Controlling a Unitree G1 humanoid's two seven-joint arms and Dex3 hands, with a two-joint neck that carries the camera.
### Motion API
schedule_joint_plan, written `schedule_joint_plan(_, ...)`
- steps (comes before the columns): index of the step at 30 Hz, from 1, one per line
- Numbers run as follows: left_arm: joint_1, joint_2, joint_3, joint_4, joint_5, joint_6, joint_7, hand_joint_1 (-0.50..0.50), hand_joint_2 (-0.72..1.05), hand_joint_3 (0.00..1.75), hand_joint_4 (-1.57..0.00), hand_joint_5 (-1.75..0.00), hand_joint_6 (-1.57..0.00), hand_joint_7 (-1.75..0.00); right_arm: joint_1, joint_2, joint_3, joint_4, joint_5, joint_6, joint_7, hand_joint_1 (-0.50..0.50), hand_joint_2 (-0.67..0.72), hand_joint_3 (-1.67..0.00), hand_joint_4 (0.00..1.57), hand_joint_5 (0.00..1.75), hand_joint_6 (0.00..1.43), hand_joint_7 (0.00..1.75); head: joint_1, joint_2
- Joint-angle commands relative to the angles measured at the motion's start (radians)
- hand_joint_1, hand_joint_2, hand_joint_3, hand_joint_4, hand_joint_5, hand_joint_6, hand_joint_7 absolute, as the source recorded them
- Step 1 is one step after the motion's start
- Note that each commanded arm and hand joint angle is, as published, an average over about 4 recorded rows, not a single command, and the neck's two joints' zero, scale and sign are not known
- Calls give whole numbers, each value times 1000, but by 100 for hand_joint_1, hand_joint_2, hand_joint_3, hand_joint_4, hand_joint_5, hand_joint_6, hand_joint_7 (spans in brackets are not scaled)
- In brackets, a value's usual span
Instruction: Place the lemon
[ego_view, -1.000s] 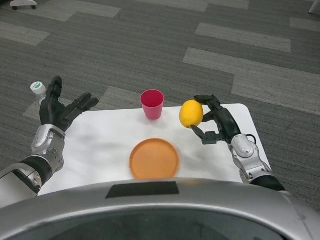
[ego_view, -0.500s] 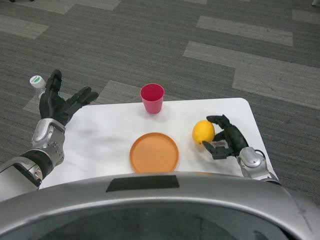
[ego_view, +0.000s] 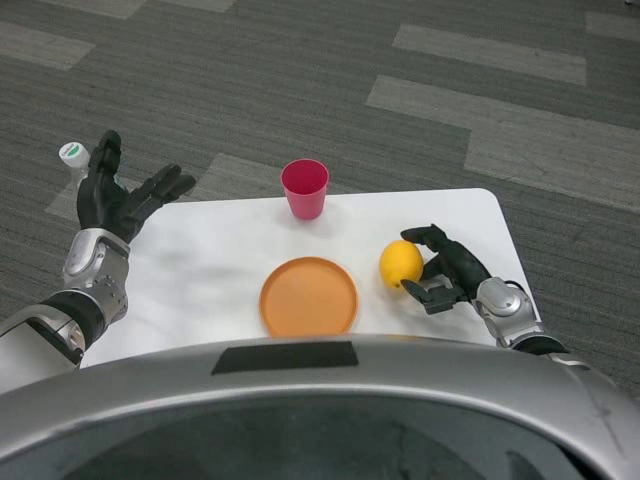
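- Head view: the lemon (ego_view: 400, 264) sits on the white table (ego_view: 210, 275), just right of the orange plate (ego_view: 309, 297) and not on it.
- The right hand (ego_view: 446, 272) lies beside the lemon on its right, fingers curved around the fruit's side; whether they grip it or only touch it cannot be told.
- The left hand (ego_view: 117, 197) hangs over the table's far-left corner, fingers spread apart and holding nothing.
- A pink cup (ego_view: 304, 188) stands upright at the table's far edge, beyond the plate and well apart from the lemon.
- A small white bottle with a green cap (ego_view: 73, 157) shows just behind the left hand's fingers.
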Motion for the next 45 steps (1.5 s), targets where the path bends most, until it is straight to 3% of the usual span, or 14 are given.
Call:
schedule_joint_plan(1,-19,13,0,4,-7,3,1,50,52,9,-7,0,0,0,17,-20,5,46,-28,33,10,-27,-56,-123,0,165,1,79,0,1)
schedule_joint_plan(4,-19,12,0,4,-7,3,1,50,52,9,-7,0,0,0,17,-28,-1,58,-30,31,10,-23,-48,-105,0,165,0,77,1,1)
schedule_joint_plan(7,-19,12,0,5,-7,4,1,50,52,9,-7,0,0,0,18,-28,-21,83,-30,31,25,-21,-29,-75,0,165,0,72,-1,1)
schedule_joint_plan(11,-19,12,0,7,-7,3,1,50,52,9,-7,0,0,0,13,-28,-59,127,-29,31,67,-21,15,-28,0,165,0,66,-2,0)
schedule_joint_plan(15,-19,12,0,9,-7,4,1,50,52,9,-7,0,0,0,1,-22,-79,156,-28,33,99,-16,36,-16,0,155,0,45,0,2)
schedule_joint_plan(18,-19,12,0,9,-7,3,1,50,52,9,-7,0,0,0,-9,-22,-83,176,-27,34,115,-12,41,-16,0,155,0,38,0,1)
schedule_joint_plan(25,-19,12,0,9,-7,3,1,50,52,9,-8,0,0,0,-11,-20,-128,181,-25,33,118,-8,34,-8,0,155,0,24,2,4)
schedule_joint_plan(28,-19,12,0,9,-7,3,1,50,52,9,-7,0,0,0,-10,-12,-190,180,-25,20,118,-3,34,-8,0,155,0,21,1,5)
schedule_joint_plan(34,-19,12,0,9,-7,3,1,50,52,9,-8,0,0,0,-9,8,-352,156,-15,-58,117,3,22,-14,0,155,0,19,-5,9)
schedule_joint_plan(42,-19,11,-3,9,-7,3,1,50,52,9,-7,0,0,0,-21,11,-363,26,152,-126,91,8,15,-16,0,145,0,14,-18,16)
schedule_joint_plan(45,-19,11,-3,9,-7,3,1,50,52,9,-7,0,0,0,-25,8,-332,-59,203,-133,76,10,12,-16,0,133,0,10,-17,15)
